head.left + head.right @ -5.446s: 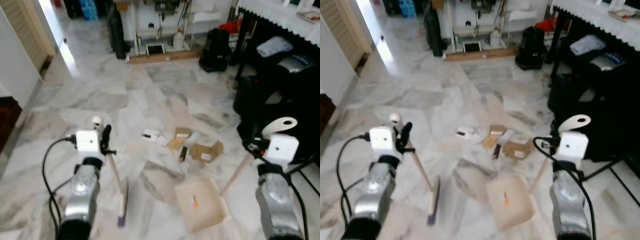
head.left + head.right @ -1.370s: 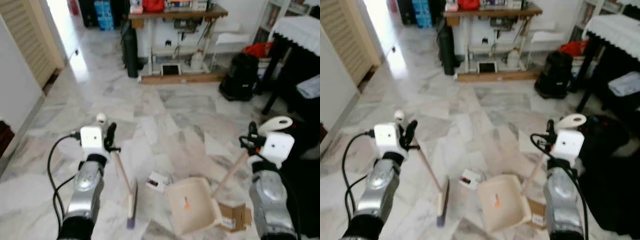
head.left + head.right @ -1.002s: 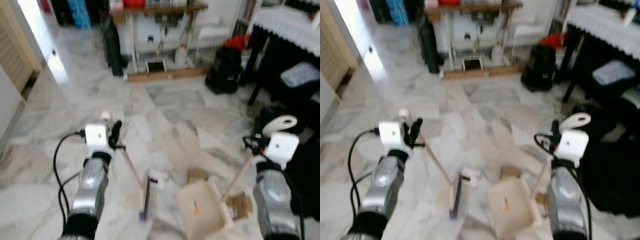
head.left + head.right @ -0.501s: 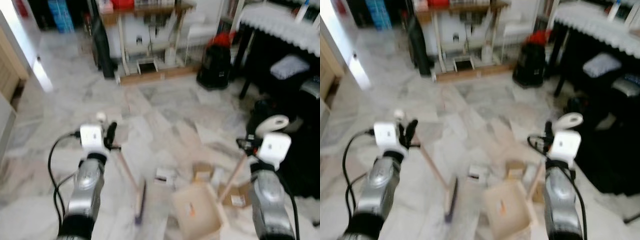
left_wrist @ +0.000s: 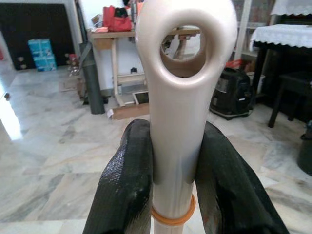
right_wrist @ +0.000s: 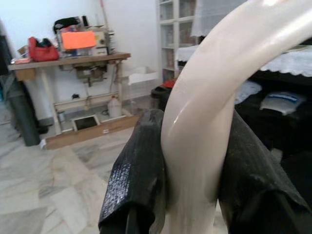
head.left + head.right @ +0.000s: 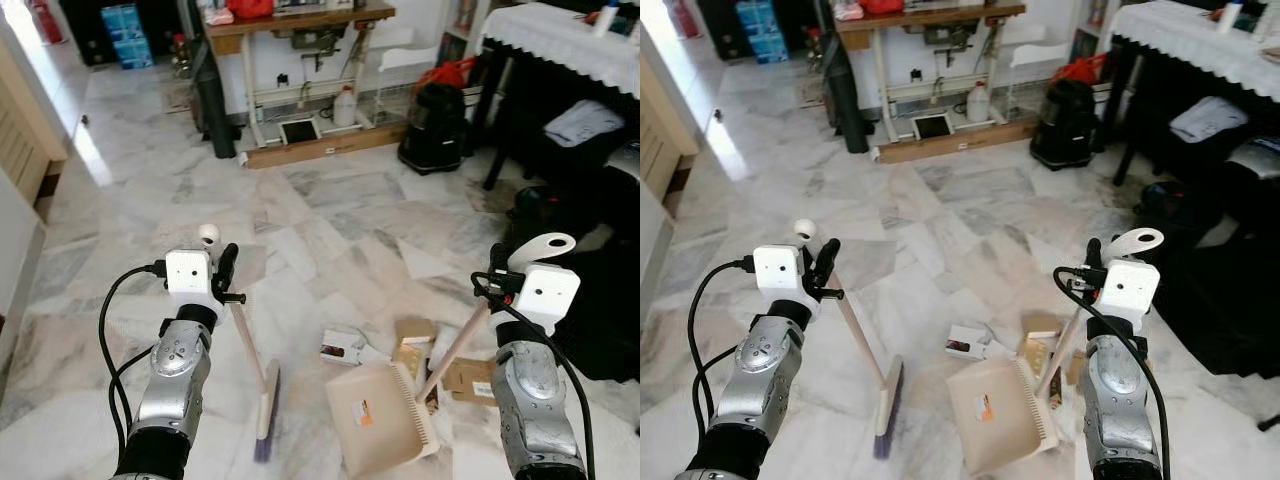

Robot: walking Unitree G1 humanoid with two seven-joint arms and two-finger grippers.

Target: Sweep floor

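My left gripper [image 5: 173,161] is clenched on the top of the broom [image 7: 263,405], with one black finger on each side of the pale handle. The stick slants down and away from my hand to the brush head, which rests on the marble floor [image 7: 330,210] in front of my left arm.

My right gripper [image 6: 195,161] is clenched on the handle of the dustpan [image 7: 378,420]. That handle slants down toward the middle, and the pan lies flat on the floor in front of my right arm.

The trash sits between the two tools, a bit farther from me. A small white packet [image 7: 343,347] lies just beyond the pan's far left corner. A little brown box [image 7: 413,333] and a flat piece of cardboard [image 7: 466,378] lie by the pan's comb edge, under the slanting handle.

The brush head is on the left of the packet, and the pan is on the right. So I think the broom has to push from left to right, toward the pan. My left arm is the nearer one for that.

I cannot tell if the cardboard touches the pan, because the handle and comb hide part of it. Dark bags [image 7: 590,300] at the right edge make that side hard to read.
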